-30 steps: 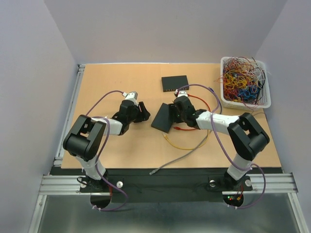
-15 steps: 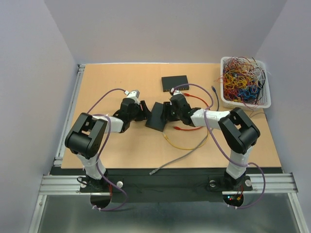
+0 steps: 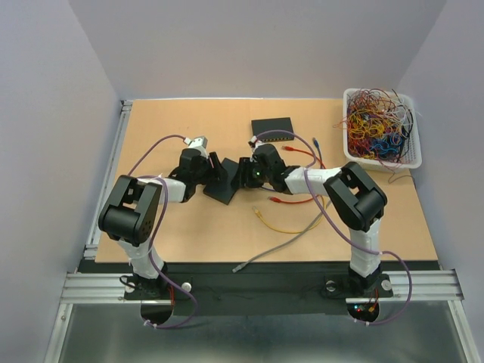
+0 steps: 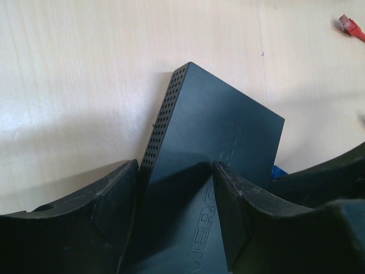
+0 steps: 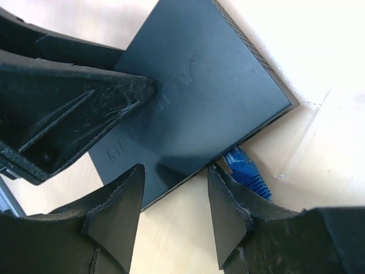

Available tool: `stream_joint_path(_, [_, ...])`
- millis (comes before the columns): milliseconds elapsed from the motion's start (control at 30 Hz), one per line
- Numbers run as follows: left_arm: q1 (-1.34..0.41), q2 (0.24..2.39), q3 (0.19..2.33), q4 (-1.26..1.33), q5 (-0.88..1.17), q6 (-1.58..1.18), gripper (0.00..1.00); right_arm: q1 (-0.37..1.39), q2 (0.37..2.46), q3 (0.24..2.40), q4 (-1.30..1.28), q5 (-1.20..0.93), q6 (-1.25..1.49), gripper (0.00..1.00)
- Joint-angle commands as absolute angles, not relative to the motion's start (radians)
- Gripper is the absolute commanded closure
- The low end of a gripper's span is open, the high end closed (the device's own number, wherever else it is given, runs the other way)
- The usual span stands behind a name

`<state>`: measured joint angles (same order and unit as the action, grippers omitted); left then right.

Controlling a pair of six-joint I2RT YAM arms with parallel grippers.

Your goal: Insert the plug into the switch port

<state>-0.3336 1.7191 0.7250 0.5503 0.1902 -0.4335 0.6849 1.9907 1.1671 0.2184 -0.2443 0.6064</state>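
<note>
Left arm pose: the left arm (image 3: 162,189) reaches from its base toward 1 o'clock, low over the light wooden table (image 3: 166,128), with its wrist pointing to 3 o'clock.
Right arm pose: the right arm (image 3: 321,180) is folded at the elbow, its forearm lying low and pointing to 9 o'clock, so the two wrists face each other.
Left gripper (image 3: 215,168): jaws apart, nothing clamped. One finger (image 4: 117,197) sits against the perforated side of the flat black plastic network switch (image 3: 224,189); the other lies over its top face.
Right gripper (image 5: 175,171): jaws apart, straddling the switch's near edge without pinching it.
Switch: near the table's middle, between the two grippers, the left one at its 9 o'clock and the right one at its 3 o'clock. Its ports are not visible.
Plug: a blue cable plug (image 5: 246,171) pokes out from under the switch's edge, at 3 o'clock of the right gripper and just beside its finger.
</note>
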Motion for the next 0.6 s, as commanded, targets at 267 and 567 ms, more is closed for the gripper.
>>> stream_joint_path(267, [-0.321, 1.681, 0.779, 0.502, 0.186, -0.394, 0.35, 0.696, 1.725, 1.059, 0.095, -0.062, 0.405, 0.37])
stream_joint_path(567, [-0.310, 1.643, 0.759, 0.494, 0.186, -0.394, 0.35, 0.678, 1.488, 0.910, -0.086, 0.135, 0.344, 0.32])
